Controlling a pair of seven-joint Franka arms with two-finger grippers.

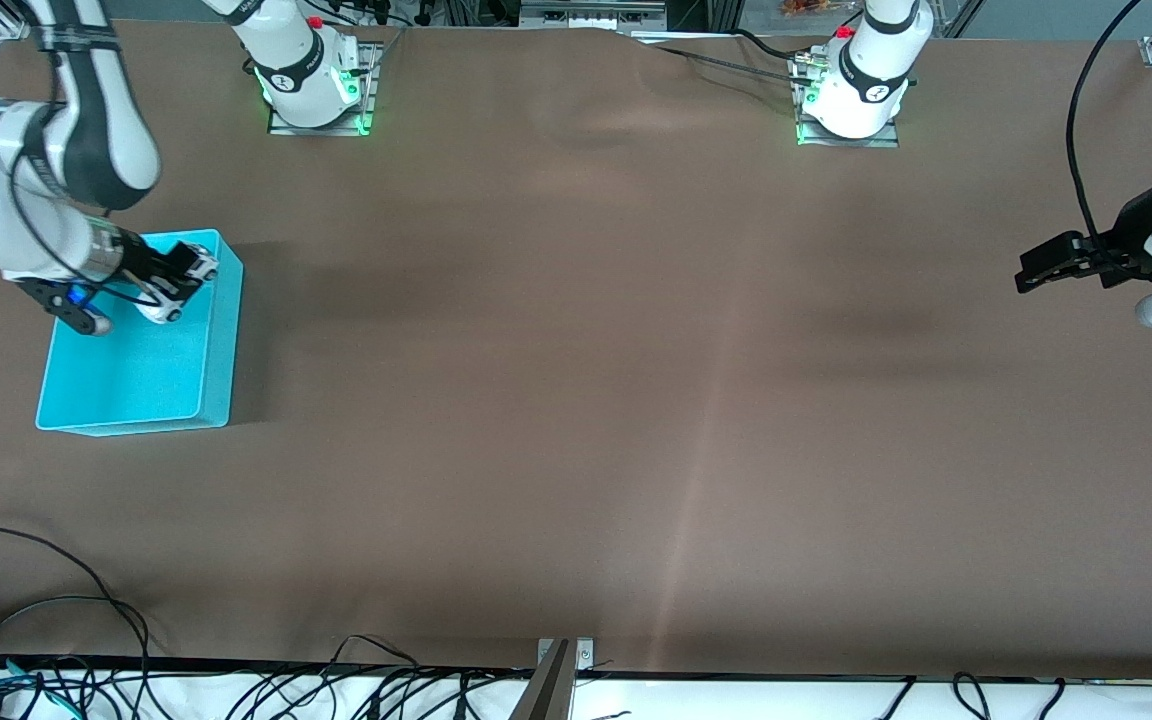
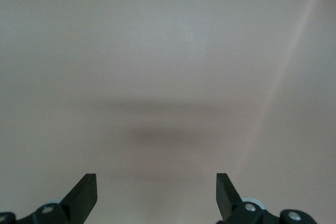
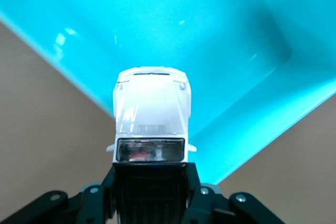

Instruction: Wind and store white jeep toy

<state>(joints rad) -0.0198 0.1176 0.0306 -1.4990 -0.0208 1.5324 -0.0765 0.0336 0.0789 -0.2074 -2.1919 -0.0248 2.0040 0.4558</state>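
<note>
Right gripper [image 1: 179,283] clasps the white jeep toy [image 1: 186,280] above the turquoise bin's [image 1: 219,340] rim; left gripper [image 1: 1036,272] waits, spread.

Brown table [image 1: 576,400] (faint creases); black cables [image 1: 236,685] along near edge.

Glossy plastic white jeep toy [image 3: 152,108], glossy turquoise bin [image 1: 221,340], matt brown table [image 1: 636,400].

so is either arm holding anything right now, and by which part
The right tool is shut on the white jeep toy, gripping its black-roofed rear sides, over the turquoise bin. The left tool is open, holding nothing.
</note>
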